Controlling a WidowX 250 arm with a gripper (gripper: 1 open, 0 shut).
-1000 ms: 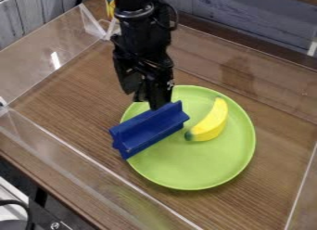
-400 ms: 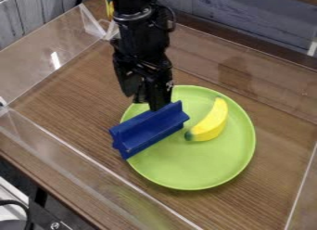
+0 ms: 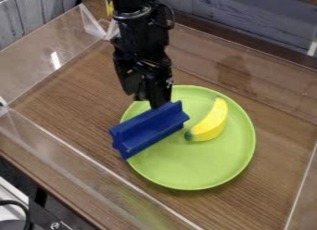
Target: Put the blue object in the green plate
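The blue object (image 3: 148, 128) lies on the left part of the green plate (image 3: 229, 155), groove side up, with its lower-left end jutting out past the rim over the table (image 3: 74, 95). So it rests on the plate but not wholly within it. It runs diagonally, its upper-right end pointing toward the yellow banana (image 3: 209, 121), which lies just beside it on the plate, a narrow gap between them.

I judge the block to be rigid moulded plastic: stiff, fairly light, not fragile, with smooth faces that could slip under a loose pinch. Its two long outer walls are flat and parallel, so the best hold would be across the width near the middle of its length, where it balances. Gripping an end would let it tip, and the sloped groove faces would squeeze my fingers off.

My claw (image 3: 154, 93) hangs pointing straight down just above the block's upper-right end, jaws spread wide and holding nothing. Whether a fingertip touches the block I cannot tell.

Clear acrylic walls (image 3: 50, 57) fence the wooden table around the plate.
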